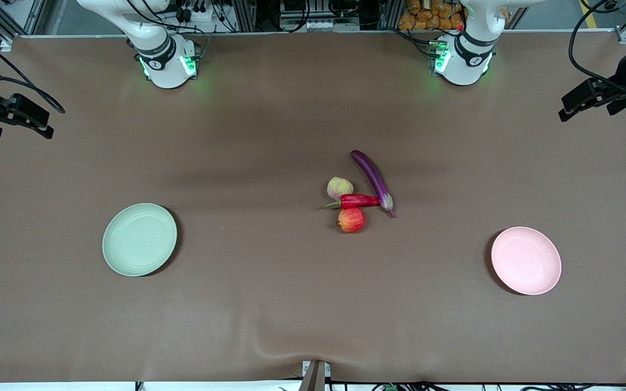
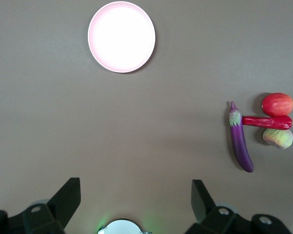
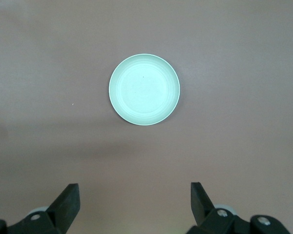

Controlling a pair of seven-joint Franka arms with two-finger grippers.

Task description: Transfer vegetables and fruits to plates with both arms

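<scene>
- Long glossy purple eggplant [image 1: 373,179] lies mid-table; long axis diagonal, stem end toward the front camera and the left arm's end.
- Shiny red chili pepper [image 1: 357,201] lies crosswise, tip touching the eggplant's stem end, green stem pointing toward the right arm's end, between the pale yellow-green fruit [image 1: 339,188] and the red apple-like fruit [image 1: 351,220].
- Left gripper [image 2: 136,204] released, high over the table's end; its wrist view alone shows produce plus the pale pink round plate [image 2: 121,36].
- Right gripper [image 3: 135,204] released, empty; its wrist view shows only the mint green round plate [image 3: 144,89].
</scene>
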